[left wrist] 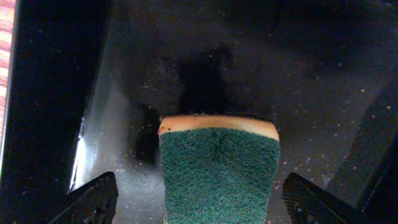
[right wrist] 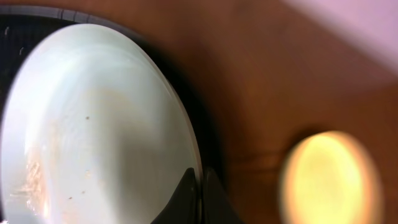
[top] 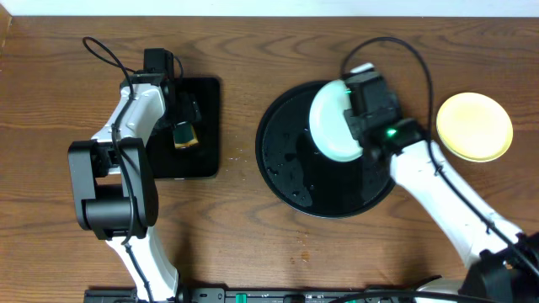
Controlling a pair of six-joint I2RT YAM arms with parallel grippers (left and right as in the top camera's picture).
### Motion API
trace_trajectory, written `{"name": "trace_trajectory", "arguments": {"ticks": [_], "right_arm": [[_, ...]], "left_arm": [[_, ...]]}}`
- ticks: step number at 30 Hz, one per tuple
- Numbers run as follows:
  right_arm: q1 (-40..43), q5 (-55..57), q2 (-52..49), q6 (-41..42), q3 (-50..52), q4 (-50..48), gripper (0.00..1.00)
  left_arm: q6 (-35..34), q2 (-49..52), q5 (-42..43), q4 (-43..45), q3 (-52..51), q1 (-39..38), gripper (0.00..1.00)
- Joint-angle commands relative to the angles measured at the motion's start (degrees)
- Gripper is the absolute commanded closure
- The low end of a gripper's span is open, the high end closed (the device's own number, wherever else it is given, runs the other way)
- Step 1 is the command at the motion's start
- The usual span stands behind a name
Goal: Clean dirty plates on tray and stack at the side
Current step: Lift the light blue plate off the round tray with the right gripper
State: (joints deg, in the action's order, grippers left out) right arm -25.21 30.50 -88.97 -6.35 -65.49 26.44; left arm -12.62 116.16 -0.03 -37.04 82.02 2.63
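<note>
My right gripper [top: 360, 135] is shut on the rim of a pale mint-blue plate [top: 333, 119] and holds it tilted over the far part of the large round black tray [top: 290, 168]. In the right wrist view the plate [right wrist: 93, 118] shows faint brown smears at its lower left, with the fingers [right wrist: 200, 186] pinching its edge. A pale yellow plate [top: 474, 126] lies on the bare wood at the right; it is a blur in the right wrist view [right wrist: 326, 177]. My left gripper [left wrist: 199, 199] is open around a green-and-yellow sponge [left wrist: 217, 171]. Only two plates show.
The sponge [top: 185, 135] rests in a smaller rectangular black tray [top: 202, 164] at the left. Small crumbs lie on the wood near the round tray's front. Brown tabletop runs between the two trays and along the front edge.
</note>
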Motion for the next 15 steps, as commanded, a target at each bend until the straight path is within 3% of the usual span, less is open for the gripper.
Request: {"name": "trace_trajectory", "arguments": {"ticks": [1,7,11,15], "right_arm": [[-7.65,25.73,0.79,-10.36,-1.88,-1.16,0.99],[-19.1,44.39,0.76,-23.41,-1.86,-10.47,0.99],[-23.26,48.13,0.76,-28.2,-1.86,-16.85,0.99],[-24.44,48.85,0.76,-28.68,-1.86,-16.98,0.99]], "left_arm": [[0.48,0.02,-0.87,-0.02,-0.22,0.35,0.15],[0.5,0.02,-0.87,0.0,-0.22,0.35,0.15],[0.5,0.02,-0.87,0.0,-0.22,0.35,0.15],[0.5,0.02,-0.87,-0.02,-0.22,0.35,0.15]]}}
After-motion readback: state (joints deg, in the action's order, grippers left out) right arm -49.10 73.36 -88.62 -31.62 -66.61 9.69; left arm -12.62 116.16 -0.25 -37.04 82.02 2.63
